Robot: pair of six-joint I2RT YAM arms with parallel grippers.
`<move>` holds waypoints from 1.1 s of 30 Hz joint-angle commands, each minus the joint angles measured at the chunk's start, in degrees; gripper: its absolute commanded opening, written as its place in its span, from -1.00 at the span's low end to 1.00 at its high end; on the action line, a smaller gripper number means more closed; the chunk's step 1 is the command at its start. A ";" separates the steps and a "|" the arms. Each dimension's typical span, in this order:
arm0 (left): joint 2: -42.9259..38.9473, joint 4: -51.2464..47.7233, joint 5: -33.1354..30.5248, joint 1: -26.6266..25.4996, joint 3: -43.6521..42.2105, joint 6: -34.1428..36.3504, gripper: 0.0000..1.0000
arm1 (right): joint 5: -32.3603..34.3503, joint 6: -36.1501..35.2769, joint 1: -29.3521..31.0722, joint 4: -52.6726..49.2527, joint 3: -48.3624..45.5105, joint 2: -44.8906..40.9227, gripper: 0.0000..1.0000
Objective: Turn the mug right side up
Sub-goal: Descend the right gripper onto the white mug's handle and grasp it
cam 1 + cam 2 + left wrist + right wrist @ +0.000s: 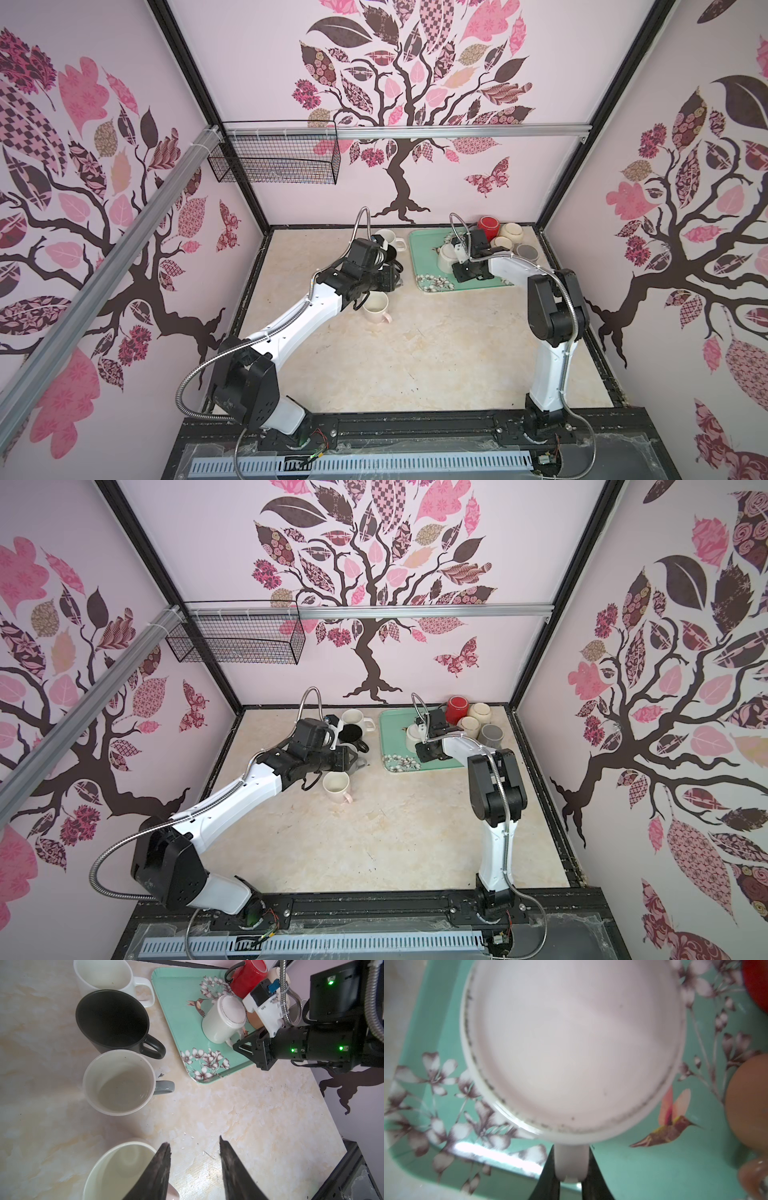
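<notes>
White mug (571,1043) sits base-up on the tray (643,1172), directly ahead of your right claw (572,1147), which is clenched on its handle (570,1167). The grasp looks made; next you'd lift it clear, roll the wrist half over and set it down rim-up. Your left claw (194,1145) hangs released and empty over the counter (249,1115), well apart.

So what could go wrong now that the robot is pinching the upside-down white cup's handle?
The right pincer holds the white mug only by its thin handle, so it might slip or swing when lifted. Turning it over could also bump the red mug and tan mug standing close by on the tray.
</notes>
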 commanded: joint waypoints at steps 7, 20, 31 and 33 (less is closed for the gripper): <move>-1.71 -0.52 0.41 -0.07 -2.57 -0.62 -0.15 | -2.80 4.84 0.02 -4.28 2.01 -2.24 -0.20; -1.54 -0.38 0.40 -0.10 -3.21 -0.65 -0.15 | -1.43 4.13 0.02 -9.08 8.72 2.01 -0.27; -0.77 -0.08 0.38 -0.09 -2.79 -0.75 -0.15 | 0.07 3.41 0.04 -10.07 9.67 3.58 -0.33; -0.84 -0.13 0.37 -0.10 -2.91 -0.79 -0.15 | 0.27 3.46 0.02 -9.92 9.67 3.44 -0.36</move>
